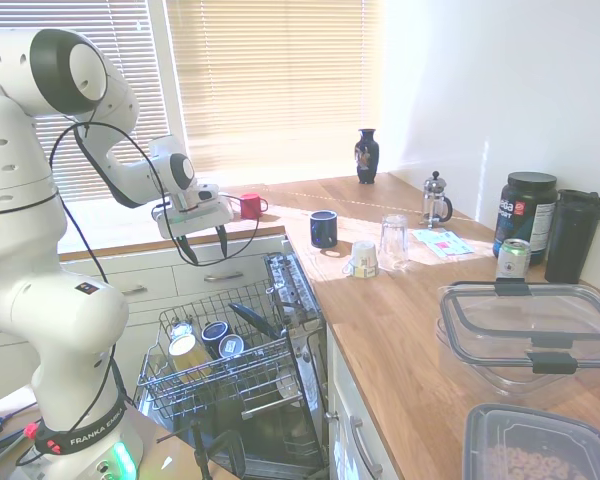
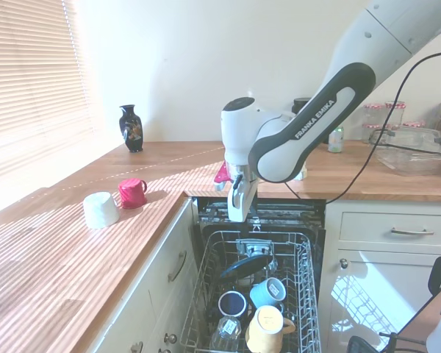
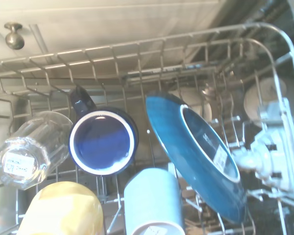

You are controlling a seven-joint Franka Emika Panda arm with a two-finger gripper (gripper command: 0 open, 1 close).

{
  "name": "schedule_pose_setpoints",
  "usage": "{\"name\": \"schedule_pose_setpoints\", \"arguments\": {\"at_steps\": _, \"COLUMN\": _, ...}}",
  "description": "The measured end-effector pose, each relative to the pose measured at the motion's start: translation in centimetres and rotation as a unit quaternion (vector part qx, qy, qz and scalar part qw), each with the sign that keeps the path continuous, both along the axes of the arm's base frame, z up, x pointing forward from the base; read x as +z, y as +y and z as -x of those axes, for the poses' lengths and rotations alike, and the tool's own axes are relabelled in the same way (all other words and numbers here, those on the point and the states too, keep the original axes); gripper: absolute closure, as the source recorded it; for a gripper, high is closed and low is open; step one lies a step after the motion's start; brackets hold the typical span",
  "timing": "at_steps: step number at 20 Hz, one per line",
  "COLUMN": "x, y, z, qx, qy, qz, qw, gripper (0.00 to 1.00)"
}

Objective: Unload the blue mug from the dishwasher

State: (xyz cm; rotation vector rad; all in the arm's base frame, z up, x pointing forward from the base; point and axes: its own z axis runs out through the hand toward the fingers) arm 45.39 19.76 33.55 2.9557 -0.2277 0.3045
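Below the wooden counter, I see the open dishwasher's grey wire rack (image 2: 309, 294) holding the glossy dark navy mug (image 2: 232, 303), base up, at the yellow mug's (image 2: 265, 329) ten o'clock. My two-finger gripper (image 1: 200, 243) hangs released in clear air above the rack.

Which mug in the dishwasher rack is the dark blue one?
The blue mug with the white base ring, lying beside the glass. Its neighbours differ: a pale blue mug and a yellow mug.

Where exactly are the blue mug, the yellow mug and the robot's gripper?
blue mug (image 3: 102, 142): wrist view, on its dark blue base.
yellow mug (image 2: 265, 328): second exterior view, on its side wall.
gripper (image 1: 202, 244): first exterior view, midway between its two fingertips.
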Motion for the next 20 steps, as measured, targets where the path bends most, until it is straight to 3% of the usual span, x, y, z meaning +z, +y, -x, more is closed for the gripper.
{"name": "schedule_pose_setpoints", "arguments": {"at_steps": 6, "x": -2.7, "y": 1.0, "z": 0.0, "qx": 0.034, "qy": 0.01, "qz": 0.0, "qw": 0.9994, "gripper": 0.0}}
{"name": "schedule_pose_setpoints", "arguments": {"at_steps": 15, "x": -9.9, "y": 5.1, "z": 0.9, "qx": 0.036, "qy": 0.041, "qz": -0.011, "qw": 0.9985, "gripper": 0.0}}
{"name": "schedule_pose_setpoints", "arguments": {"at_steps": 20, "x": -12.6, "y": 8.5, "z": 0.1, "qx": 0.043, "qy": 0.04, "qz": -0.005, "qw": 0.9983, "gripper": 0.0}}
